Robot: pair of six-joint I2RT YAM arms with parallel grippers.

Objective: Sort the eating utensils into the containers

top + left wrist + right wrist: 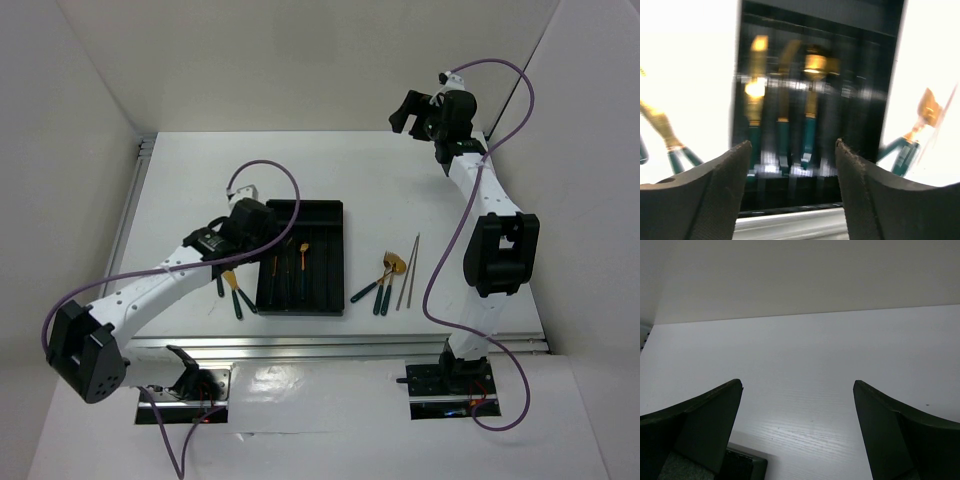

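The black tray [331, 262] lies at the table's middle, and three gold-headed, teal-handled utensils [302, 255] lie lengthwise in its compartments. My left gripper [270, 240] hovers over the tray's left part. In the left wrist view it [792, 143] is open with nothing between its fingers, above the blurred utensils [810, 100] in the tray [862, 105]. More utensils [232, 290] lie left of the tray. Another bunch [380, 285] and two chopsticks [409, 272] lie to its right. My right gripper [408, 112] is raised at the far right, open and empty [797, 385] over bare table.
White walls close in the table on the left, back and right. A metal rail [340, 343] runs along the near edge. Purple cables loop off both arms.
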